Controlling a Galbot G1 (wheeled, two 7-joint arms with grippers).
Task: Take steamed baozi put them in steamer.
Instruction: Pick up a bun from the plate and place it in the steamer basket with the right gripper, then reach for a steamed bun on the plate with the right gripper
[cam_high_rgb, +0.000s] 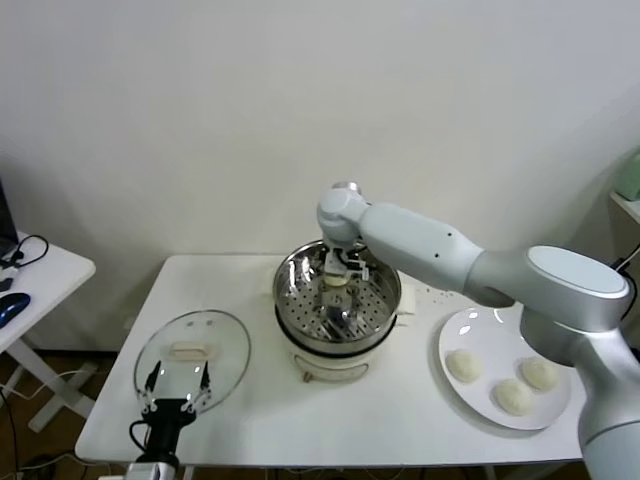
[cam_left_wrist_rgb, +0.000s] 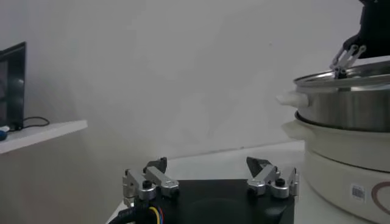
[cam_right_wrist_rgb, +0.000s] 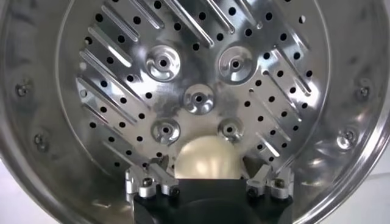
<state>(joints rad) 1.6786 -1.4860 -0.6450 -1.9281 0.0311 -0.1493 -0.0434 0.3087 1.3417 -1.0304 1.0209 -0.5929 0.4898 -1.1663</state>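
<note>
The right gripper (cam_high_rgb: 338, 278) hangs over the steamer (cam_high_rgb: 385, 310), reaching down inside the steel basket, and its fingers (cam_right_wrist_rgb: 146, 181) are open around a baozi (cam_right_wrist_rgb: 206, 159). In the right wrist view that bun sits between the two fingers, above the perforated floor of the steamer (cam_right_wrist_rgb: 109, 79); whether it touches the floor I cannot tell. The basket rests on its cream-white cooker base, which stands about mid-surface (cam_high_rgb: 400, 420).

To the robot's right of the steamer lies a white plate (cam_high_rgb: 480, 335), near it but not touching, with three more buns (cam_high_rgb: 514, 397) on it, close together.

On the other side of the steamer, a round glass lid (cam_high_rgb: 225, 340) lies flat on the surface. The left gripper (cam_high_rgb: 177, 385) waits over the lid's near edge, well apart from the steamer, with its fingers (cam_left_wrist_rgb: 149, 181) spread wide and nothing between them. From the left wrist view the steamer (cam_left_wrist_rgb: 347, 109) shows side-on, with the right gripper's fingertips dipping past its rim.

Farther off past the lid stands a second small table (cam_high_rgb: 45, 275).
</note>
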